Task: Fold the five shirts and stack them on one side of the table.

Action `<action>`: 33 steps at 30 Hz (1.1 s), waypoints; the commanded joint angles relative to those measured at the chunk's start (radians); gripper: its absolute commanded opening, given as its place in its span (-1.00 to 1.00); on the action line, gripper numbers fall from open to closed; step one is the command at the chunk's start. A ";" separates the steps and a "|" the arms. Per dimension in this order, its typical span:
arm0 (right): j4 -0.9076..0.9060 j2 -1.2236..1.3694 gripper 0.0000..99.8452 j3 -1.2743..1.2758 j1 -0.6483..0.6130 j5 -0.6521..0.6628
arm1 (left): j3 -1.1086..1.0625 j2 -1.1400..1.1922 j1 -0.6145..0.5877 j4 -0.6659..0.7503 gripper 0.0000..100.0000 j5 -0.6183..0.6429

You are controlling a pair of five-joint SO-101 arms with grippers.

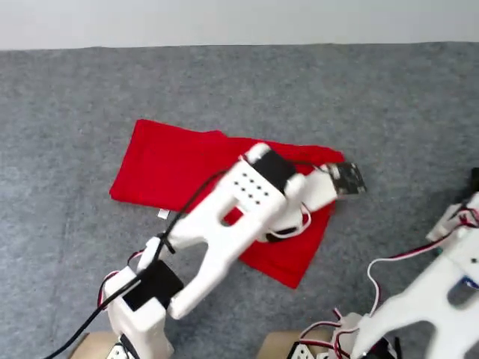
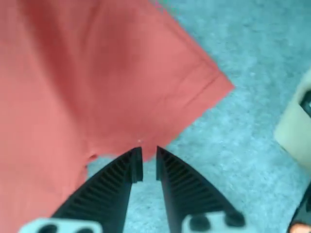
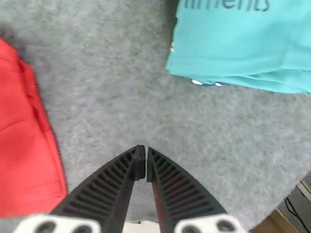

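my left gripper (image 2: 148, 165), jaws a slit apart, empty, at 5 o'clock hem of red shirt (image 1: 172, 168), my right gripper (image 3: 146, 165) clenched on nothing

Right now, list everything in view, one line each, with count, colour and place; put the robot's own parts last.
Red cloth shirt: one, red, lying flat at the table's middle, partly under the left arm.
Teal cloth shirt: one, teal, folded, on the table ahead of the right gripper, apart from the red one.
Grey felt-like table cover: one, grey, across the table.
Arms: two, white; left arm over the red shirt, right arm at the high view's right edge.
Grippers: two, black; left gripper narrowly open at the red shirt's edge, right gripper shut over bare cover.
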State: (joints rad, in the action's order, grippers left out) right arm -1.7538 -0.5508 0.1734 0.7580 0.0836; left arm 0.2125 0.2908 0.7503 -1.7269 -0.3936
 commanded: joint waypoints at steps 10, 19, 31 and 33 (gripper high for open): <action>-0.016 -0.035 -0.97 -0.006 0.223 0.160 | -0.237 -0.058 0.101 0.117 -0.63 -0.155; -0.018 -0.042 -0.97 -0.006 0.312 0.215 | -0.341 -0.057 0.097 0.273 -0.61 -0.230; -0.016 -0.179 -0.97 0.034 0.259 0.215 | -0.415 0.011 0.081 0.460 -0.61 -0.229; -0.016 -0.189 -0.97 0.041 0.259 0.215 | -0.412 0.044 0.078 0.460 -0.62 -0.229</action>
State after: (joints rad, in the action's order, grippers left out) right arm -1.7538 -0.7073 0.2148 1.0249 0.2892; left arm -0.2002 0.3245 0.8378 -1.2820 -0.6160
